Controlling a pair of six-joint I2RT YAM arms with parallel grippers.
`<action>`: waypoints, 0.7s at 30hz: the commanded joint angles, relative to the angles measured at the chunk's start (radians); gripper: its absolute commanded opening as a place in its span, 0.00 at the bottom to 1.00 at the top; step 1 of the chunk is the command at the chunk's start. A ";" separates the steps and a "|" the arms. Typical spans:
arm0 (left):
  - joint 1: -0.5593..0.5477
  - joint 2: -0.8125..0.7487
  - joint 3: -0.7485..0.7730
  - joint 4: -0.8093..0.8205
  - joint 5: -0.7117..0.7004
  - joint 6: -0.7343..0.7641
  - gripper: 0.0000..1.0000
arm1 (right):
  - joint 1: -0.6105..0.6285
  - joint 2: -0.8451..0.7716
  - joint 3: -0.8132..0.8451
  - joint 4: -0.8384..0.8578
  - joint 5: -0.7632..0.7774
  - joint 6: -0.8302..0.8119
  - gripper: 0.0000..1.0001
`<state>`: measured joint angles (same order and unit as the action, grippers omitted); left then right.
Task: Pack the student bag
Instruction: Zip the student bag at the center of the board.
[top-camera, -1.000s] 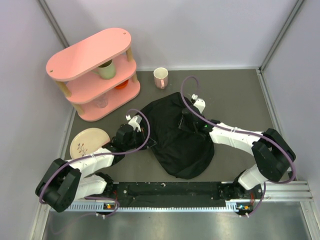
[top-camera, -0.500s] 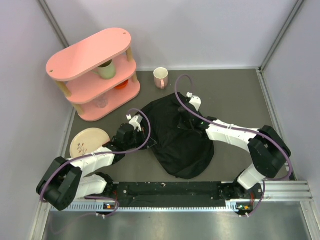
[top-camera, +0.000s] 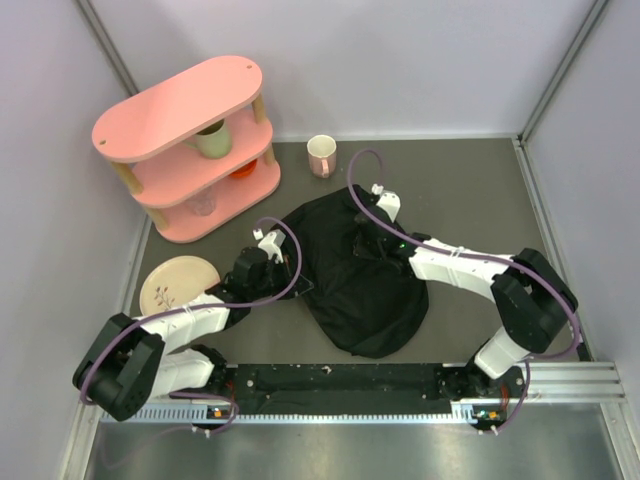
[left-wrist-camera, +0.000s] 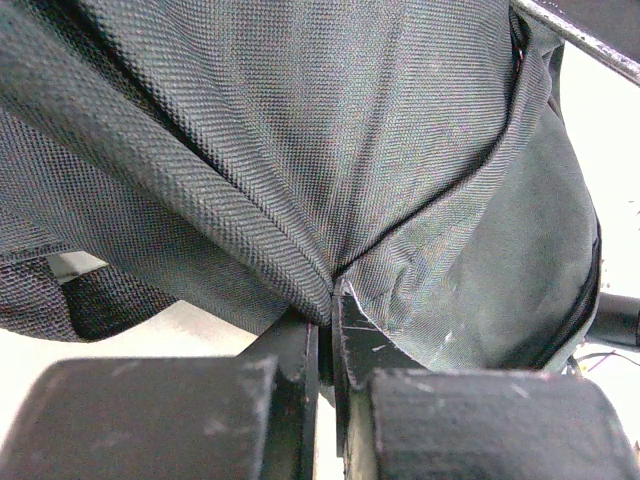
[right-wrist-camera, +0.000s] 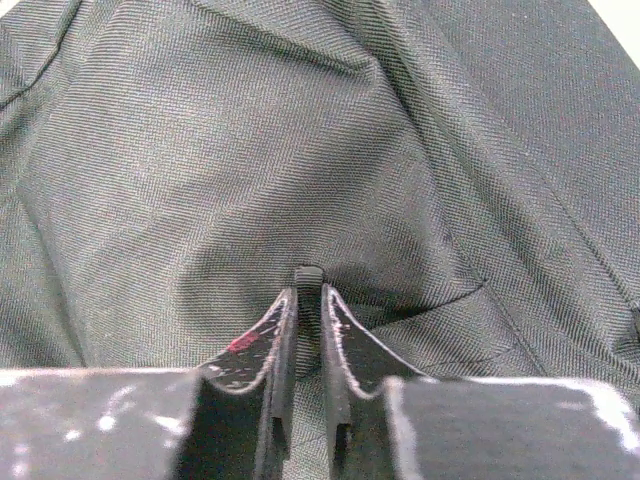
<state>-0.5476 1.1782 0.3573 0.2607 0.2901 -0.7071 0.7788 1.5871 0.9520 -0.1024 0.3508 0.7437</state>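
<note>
The student bag (top-camera: 362, 285) is a large black floppy backpack lying in the middle of the table. My left gripper (top-camera: 287, 283) is at the bag's left edge and is shut on a fold of its fabric (left-wrist-camera: 300, 270), lifting it slightly. My right gripper (top-camera: 372, 240) sits on the bag's top, far half. It is shut on a small black ribbed zip pull (right-wrist-camera: 310, 280) that pokes out between the fingertips. The bag's woven fabric (right-wrist-camera: 300, 150) fills the right wrist view. The bag's inside is hidden.
A pink three-tier shelf (top-camera: 150, 120) stands at the far left with a green mug (top-camera: 212, 140), an orange item (top-camera: 243, 172) and a clear glass (top-camera: 203, 205) on it. A pink mug (top-camera: 321, 154) stands behind the bag. A cream plate (top-camera: 178, 283) lies at the left.
My right gripper has shifted a little toward the far left across the bag's top and closed on the zip pull. The left arm has not moved.
</note>
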 joint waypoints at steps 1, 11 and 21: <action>-0.005 -0.005 0.005 -0.021 0.023 0.024 0.00 | 0.019 0.053 0.010 0.016 -0.073 0.016 0.06; -0.005 -0.005 0.005 -0.024 0.024 0.027 0.00 | -0.027 -0.033 -0.035 0.081 -0.084 -0.012 0.00; -0.005 -0.051 -0.018 -0.057 0.006 0.034 0.00 | -0.127 -0.111 -0.067 0.059 0.014 -0.036 0.00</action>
<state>-0.5476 1.1580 0.3573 0.2497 0.2886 -0.7071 0.6983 1.5150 0.8917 -0.0589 0.3088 0.7330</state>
